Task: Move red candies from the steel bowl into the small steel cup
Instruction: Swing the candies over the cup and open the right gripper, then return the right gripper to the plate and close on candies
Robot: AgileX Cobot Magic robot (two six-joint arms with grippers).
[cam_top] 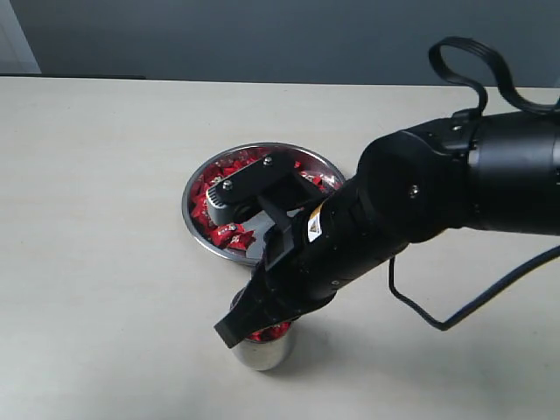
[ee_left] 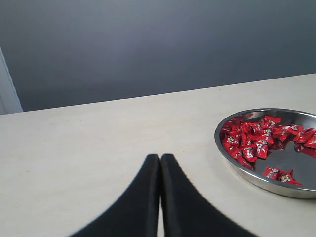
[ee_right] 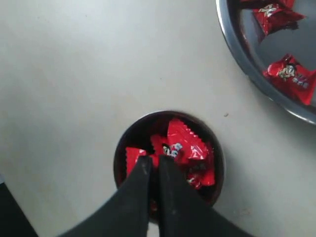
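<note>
The steel bowl [cam_top: 186, 208] sits mid-table with many red candies [cam_top: 229, 234] in it. In front of it stands the small steel cup [cam_top: 267, 354], holding several red candies [ee_right: 185, 140]. My right gripper [ee_right: 154, 160] hangs over the cup's mouth with its tips just above the sweets. The jaws stand nearly together with a sliver of red wrapper between them. In the exterior view the right gripper [cam_top: 229, 332] covers most of the cup's opening. My left gripper [ee_left: 160, 157] is shut and empty over bare table, off to the side of the bowl [ee_left: 217, 139].
The right arm's black body [cam_top: 420, 201] and its cable [cam_top: 437, 319] lie across the table's right half, partly covering the bowl. A grey wall runs behind the table's far edge [ee_left: 123, 98].
</note>
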